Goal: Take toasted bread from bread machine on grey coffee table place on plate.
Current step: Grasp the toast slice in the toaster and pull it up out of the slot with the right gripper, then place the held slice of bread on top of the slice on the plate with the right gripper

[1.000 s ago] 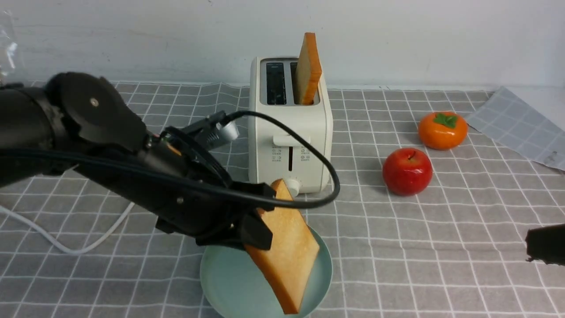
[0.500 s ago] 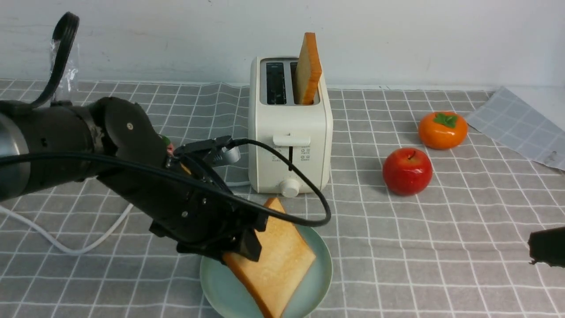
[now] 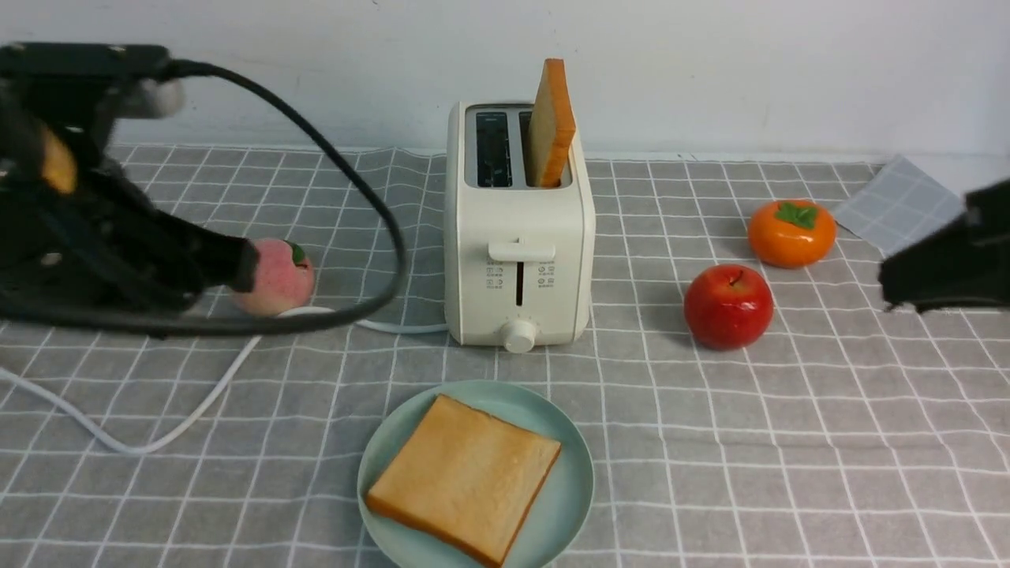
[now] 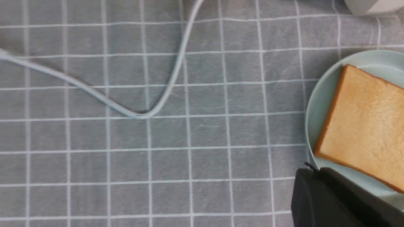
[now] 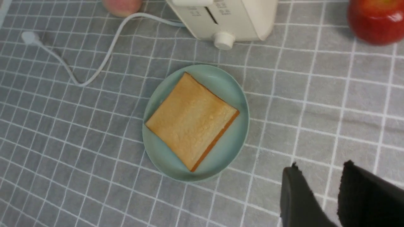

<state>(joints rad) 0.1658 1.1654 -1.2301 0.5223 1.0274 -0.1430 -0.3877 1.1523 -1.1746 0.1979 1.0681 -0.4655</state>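
Well, one toasted bread slice (image 3: 465, 477) lies flat on the near plate (image 3: 580, 483), while the other slice (image 3: 550, 122), upright in the right slot of the bread machine (image 3: 517, 260), looks light, stiff and crumbly, so I'd pinch its exposed top with my spread right fingers (image 5: 296, 198), left fingers (image 4: 331, 201) pressed together.

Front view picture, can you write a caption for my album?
One toast slice lies flat on the green plate; a second slice stands in the toaster.
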